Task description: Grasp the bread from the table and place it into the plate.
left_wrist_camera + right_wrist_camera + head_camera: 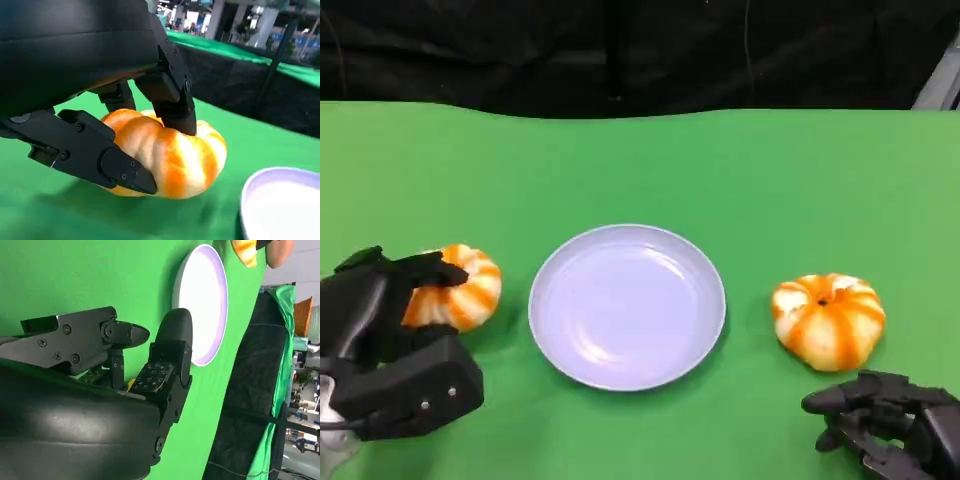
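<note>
Left wrist view showed the left hand (100, 125) with fingers (125, 172) clamped around the bread (185, 160) just off the table (640, 160); grasp step seemingly done, next a carry across to the plate (627, 305); right hand (895, 425) idle, fingers loosely curled, holding nothing.

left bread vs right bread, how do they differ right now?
The left bread is gripped by the left hand, fingers on both its sides; the right bread lies free, the right hand short of it. They sit on opposite sides of the plate. Both are round, orange-and-white striped; only the right one is on the green table.
</note>
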You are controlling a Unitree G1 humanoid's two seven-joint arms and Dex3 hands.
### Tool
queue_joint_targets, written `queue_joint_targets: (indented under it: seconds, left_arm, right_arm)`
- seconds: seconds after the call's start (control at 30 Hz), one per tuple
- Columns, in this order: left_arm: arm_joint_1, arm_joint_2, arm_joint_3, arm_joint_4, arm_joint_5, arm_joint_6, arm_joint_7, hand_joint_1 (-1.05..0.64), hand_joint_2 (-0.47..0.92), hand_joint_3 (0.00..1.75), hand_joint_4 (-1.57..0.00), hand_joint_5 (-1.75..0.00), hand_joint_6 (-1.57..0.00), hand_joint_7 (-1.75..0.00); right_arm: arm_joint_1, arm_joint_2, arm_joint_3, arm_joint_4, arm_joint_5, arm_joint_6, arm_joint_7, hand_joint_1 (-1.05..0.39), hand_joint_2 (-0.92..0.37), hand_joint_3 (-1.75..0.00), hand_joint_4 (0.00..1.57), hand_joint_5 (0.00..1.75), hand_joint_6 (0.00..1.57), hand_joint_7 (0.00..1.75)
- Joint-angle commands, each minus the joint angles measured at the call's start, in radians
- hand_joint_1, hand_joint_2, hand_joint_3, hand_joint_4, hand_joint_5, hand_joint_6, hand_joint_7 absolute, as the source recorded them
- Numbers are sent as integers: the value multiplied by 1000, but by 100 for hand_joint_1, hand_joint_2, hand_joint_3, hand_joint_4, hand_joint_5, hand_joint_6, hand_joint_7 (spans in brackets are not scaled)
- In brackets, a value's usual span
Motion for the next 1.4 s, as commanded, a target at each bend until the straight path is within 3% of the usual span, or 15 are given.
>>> queue_joint_targets:
  seconds: [0.03, 0.5, 1.03, 1.4]
  left_arm:
    - [39, 18, 30, -93, -29, -41, 0, -4, 89, 0, -81, -99, -120, -23]
    - [173, -21, 87, -446, -80, -4, -110, 1, 91, 1, -76, -105, -125, -15]
    - [230, -111, 98, -595, -109, 77, -221, 4, 91, 1, -73, -108, -126, -11]
    - [197, -178, 23, -588, -70, 103, -271, 2, 90, 0, -74, -104, -126, -9]
  right_arm:
    - [-3, -13, -7, 5, 1, -5, -7, -1, -92, -35, 77, 122, 96, 61]
    - [-9, -10, -5, 7, 5, -1, -9, -2, -92, -34, 77, 122, 97, 61]
    - [-8, -10, -6, 8, 12, -2, -2, 0, -92, -36, 77, 122, 96, 62]
    - [-3, -9, -4, -4, 4, 2, -10, 0, -92, -36, 77, 123, 96, 62]
